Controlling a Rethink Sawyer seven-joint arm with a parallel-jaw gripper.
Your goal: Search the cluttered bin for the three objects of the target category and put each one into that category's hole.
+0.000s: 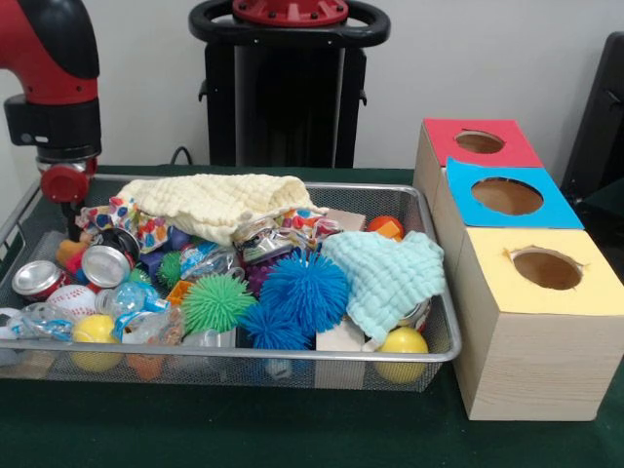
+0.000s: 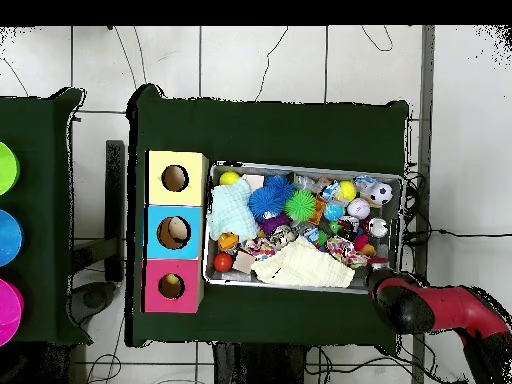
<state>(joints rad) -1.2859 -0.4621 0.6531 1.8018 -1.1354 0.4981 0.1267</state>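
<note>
The wire mesh bin [image 1: 292, 357] is full of clutter and also shows in the overhead view [image 2: 305, 168]. My gripper [image 1: 69, 216] reaches down into its far left corner, above an orange-tan soft lump [image 1: 70, 253]. In the overhead view the gripper [image 2: 379, 268] is at the bin's lower right corner. An orange rounded toy [image 1: 387, 226] shows at the bin's far right, half hidden behind a mint cloth [image 1: 385, 276]. I cannot pick out the pale yellow-tan toy. The red-topped box's hole [image 1: 479, 142] [image 2: 171, 286] is open and empty.
A cream cloth [image 1: 219, 200] covers the bin's back. Blue [image 1: 304, 288] and green [image 1: 215, 301] spiky balls, smooth yellow balls [image 1: 402, 343], cans [image 1: 104, 265] and a baseball [image 1: 71, 300] fill the front. Blue-topped [image 1: 507, 196] and yellow-topped [image 1: 546, 269] boxes stand nearer than the red one.
</note>
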